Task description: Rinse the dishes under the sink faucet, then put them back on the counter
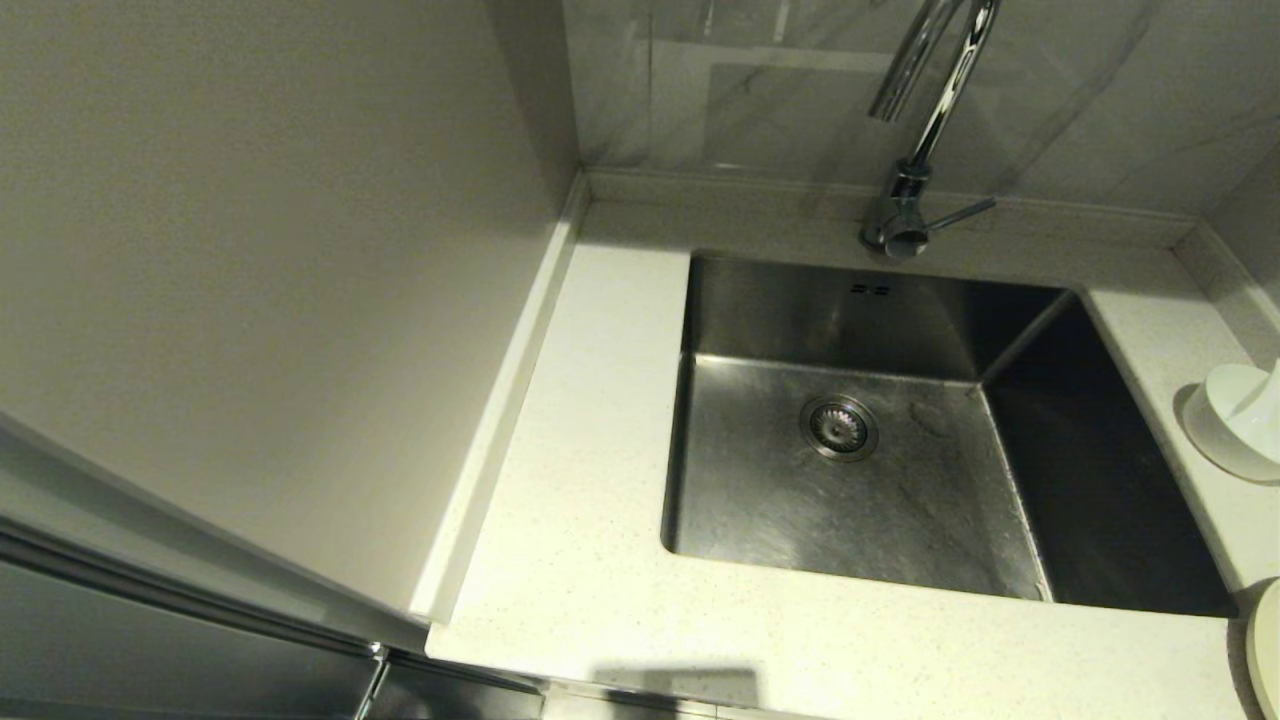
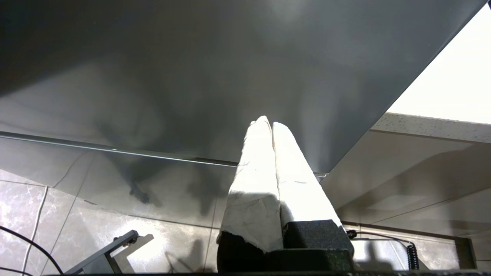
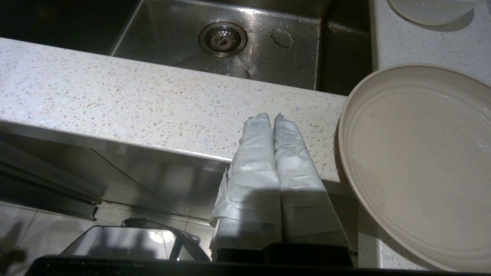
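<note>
Both grippers pressed shut and holding nothing, dishes parked on the counter right of the sink.

Wrapped in white tape, the right gripper (image 3: 273,117) sits low in front of the counter (image 1: 570,520) edge, fingers together and empty, with the cream plate (image 3: 418,161) just beside it at the right of the right wrist view; in the head view only a sliver of that plate shows at the lower right corner. The white bowl (image 1: 1240,420) is cut off by the right edge, so its contents cannot be made out. The left gripper (image 2: 268,124), likewise closed and empty, hangs below a grey cabinet panel (image 2: 230,76) over a marbled tile floor (image 2: 76,230). The steel sink (image 1: 880,480) holds only its drain strainer (image 1: 838,427). The chrome faucet (image 1: 915,160) runs out of the top of the head view.
</note>
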